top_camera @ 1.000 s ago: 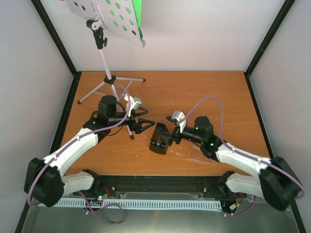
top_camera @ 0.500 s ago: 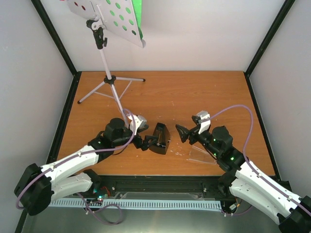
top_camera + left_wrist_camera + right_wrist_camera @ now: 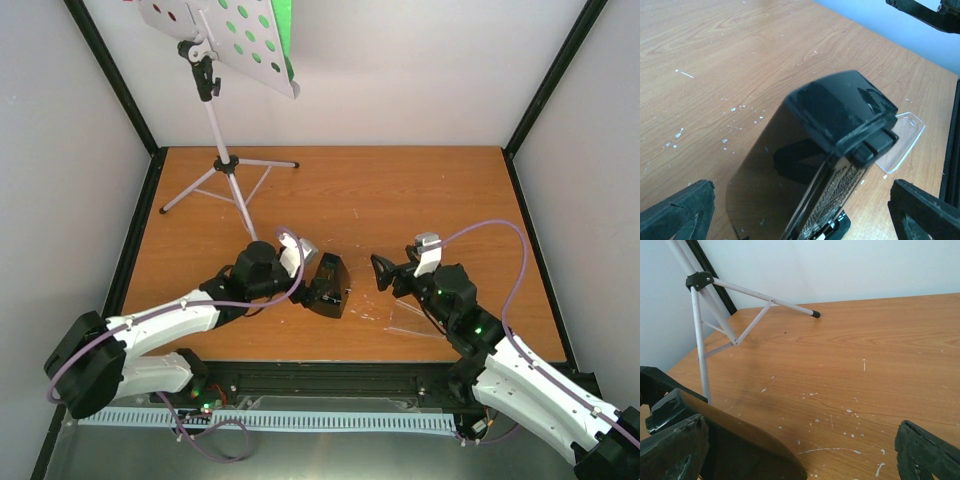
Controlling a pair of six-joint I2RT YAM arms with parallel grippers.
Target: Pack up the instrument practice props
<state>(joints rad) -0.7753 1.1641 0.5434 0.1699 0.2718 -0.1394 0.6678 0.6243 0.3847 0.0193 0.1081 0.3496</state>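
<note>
The small black pyramid metronome (image 3: 331,284) stands on the wooden table, front centre. My left gripper (image 3: 312,280) is open, and its jaws straddle the metronome (image 3: 825,130) without closing on it. The clear plastic cover (image 3: 415,318) lies flat on the table to its right and also shows in the left wrist view (image 3: 902,141). My right gripper (image 3: 385,272) is open and empty, just right of the metronome (image 3: 740,450). The music stand (image 3: 215,110) stands at the back left with the green sheet (image 3: 283,25) on its perforated desk. Red shows through the desk's holes.
The stand's tripod legs (image 3: 232,180) spread over the back left of the table and show in the right wrist view (image 3: 740,330). Black frame posts and white walls close in the table. White scuffs mark the wood.
My left gripper has moved right and forward up to the metronome and now straddles it. My right gripper has pulled back to the right, away from the metronome, which has turned slightly.
</note>
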